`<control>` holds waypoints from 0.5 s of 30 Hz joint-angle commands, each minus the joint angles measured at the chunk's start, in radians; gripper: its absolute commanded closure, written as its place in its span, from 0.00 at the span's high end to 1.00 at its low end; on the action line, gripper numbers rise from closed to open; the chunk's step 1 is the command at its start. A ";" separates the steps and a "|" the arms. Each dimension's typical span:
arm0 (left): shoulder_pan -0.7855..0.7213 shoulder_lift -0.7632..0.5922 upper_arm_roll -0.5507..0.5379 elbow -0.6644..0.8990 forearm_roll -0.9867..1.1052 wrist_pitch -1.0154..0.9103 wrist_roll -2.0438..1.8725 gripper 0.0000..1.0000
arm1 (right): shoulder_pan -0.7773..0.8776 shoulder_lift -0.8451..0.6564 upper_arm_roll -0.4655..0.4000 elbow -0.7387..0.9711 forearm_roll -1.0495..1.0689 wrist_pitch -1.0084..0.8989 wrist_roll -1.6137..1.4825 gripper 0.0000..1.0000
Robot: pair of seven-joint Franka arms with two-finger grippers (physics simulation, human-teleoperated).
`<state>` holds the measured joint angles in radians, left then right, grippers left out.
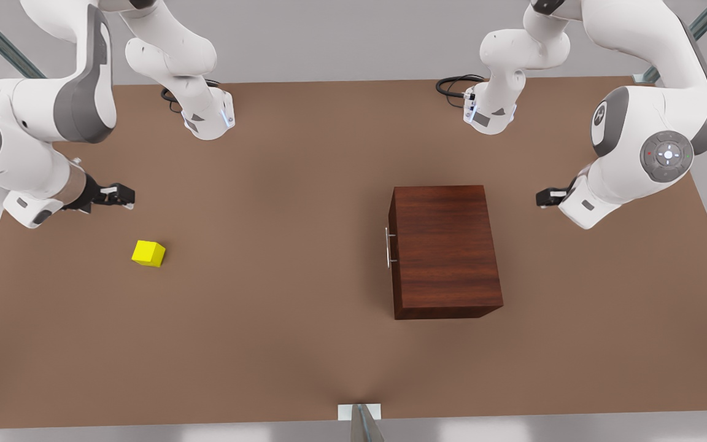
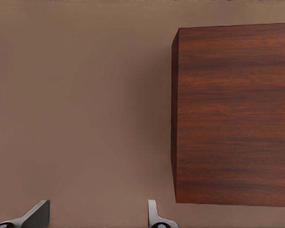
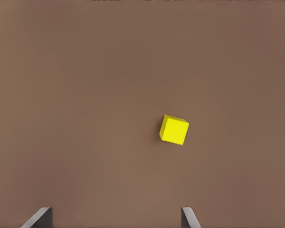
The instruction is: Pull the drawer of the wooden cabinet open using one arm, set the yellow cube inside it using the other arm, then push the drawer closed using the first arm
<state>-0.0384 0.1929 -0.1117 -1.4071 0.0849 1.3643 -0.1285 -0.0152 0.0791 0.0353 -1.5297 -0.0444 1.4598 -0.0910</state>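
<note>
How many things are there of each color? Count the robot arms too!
Yellow: 1, the yellow cube
Dark reddish-brown: 1, the wooden cabinet, its drawer shut
Silver: 1, the handle
White: 2, the robot arms, one with the left gripper and one with the right gripper
Total: 5

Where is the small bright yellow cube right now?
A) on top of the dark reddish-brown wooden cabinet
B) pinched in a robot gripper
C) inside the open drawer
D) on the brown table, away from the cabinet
D: the small bright yellow cube sits alone on the brown table, far toward the front view's left of the dark reddish-brown wooden cabinet, with the open right gripper above it, not touching.
</note>
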 commanded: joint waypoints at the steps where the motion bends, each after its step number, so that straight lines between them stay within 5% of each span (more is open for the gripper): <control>1: 0.000 0.000 0.000 0.000 0.001 0.026 -0.020 1.00 | -0.002 -0.001 0.000 -0.001 -0.003 0.025 -0.049 1.00; 3: -0.078 0.057 0.003 0.028 0.010 0.035 -0.029 1.00 | -0.002 0.014 0.002 0.000 -0.025 0.042 -0.050 1.00; 6: -0.374 0.330 -0.002 0.286 0.070 0.036 -0.232 1.00 | -0.022 0.172 -0.002 0.026 -0.051 0.155 -0.042 1.00; 11: -0.571 0.531 0.003 0.422 0.168 0.271 -0.526 1.00 | -0.129 0.333 -0.003 0.013 -0.045 0.363 -0.032 1.00; 15: -0.679 0.640 0.076 0.510 0.182 0.309 -0.694 1.00 | -0.131 0.309 -0.006 -0.113 -0.060 0.465 0.051 1.00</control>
<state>-0.6931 0.8190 -0.0549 -0.9093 0.2428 1.5894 -0.3647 -0.1455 0.3908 0.0298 -1.6192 -0.0970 1.7728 -0.0991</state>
